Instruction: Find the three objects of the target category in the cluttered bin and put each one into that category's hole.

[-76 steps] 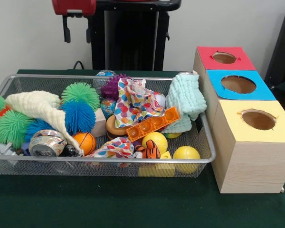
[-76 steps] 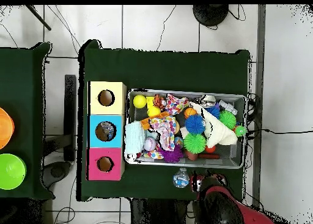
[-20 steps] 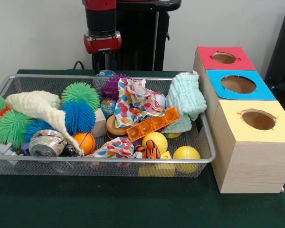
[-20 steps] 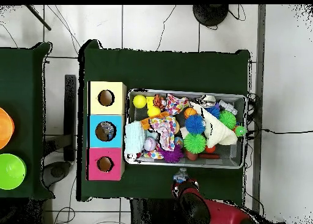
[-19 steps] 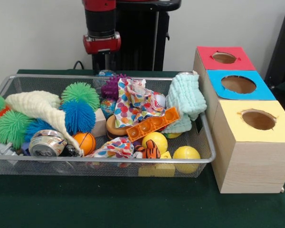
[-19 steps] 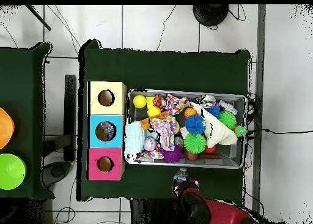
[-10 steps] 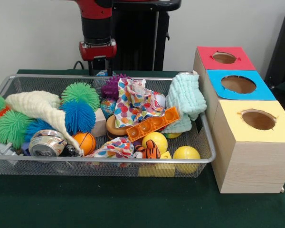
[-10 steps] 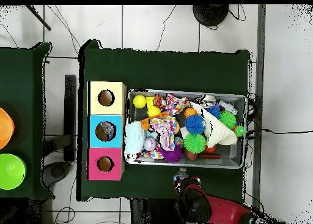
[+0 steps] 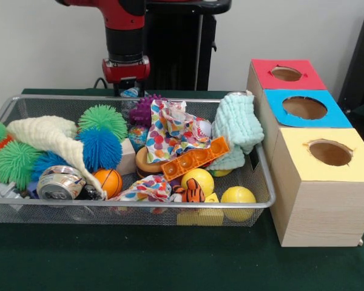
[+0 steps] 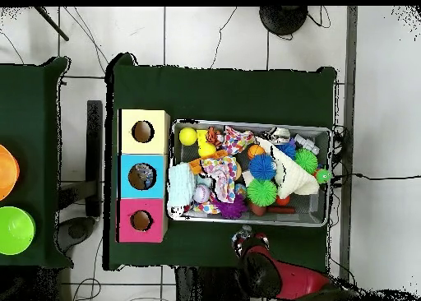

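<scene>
Left to right in front view: bin (image 9: 12, 102) contents unchanged. Arm dropped — gripper (image 9: 128, 91) now low behind bin's far rim, right at clear bottle (image 9: 131, 93) lying outside on table. Finger state: open. Likely pre-grasp. Blue box hole (image 9: 304, 107) sits far right — long carry ahead.

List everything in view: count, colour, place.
Silver wire-mesh bin: one, on the green table.
Pale wooden boxes: three, tops red, blue, yellow, beside the bin.
Spiky rubber balls: green, blue, purple, in the bin.
Smooth yellow balls: two, front corner.
Silver can: one, front.
Clear plastic bottle: one, behind the bin's far rim.
Red and black gripper: one, above the bottle.
</scene>
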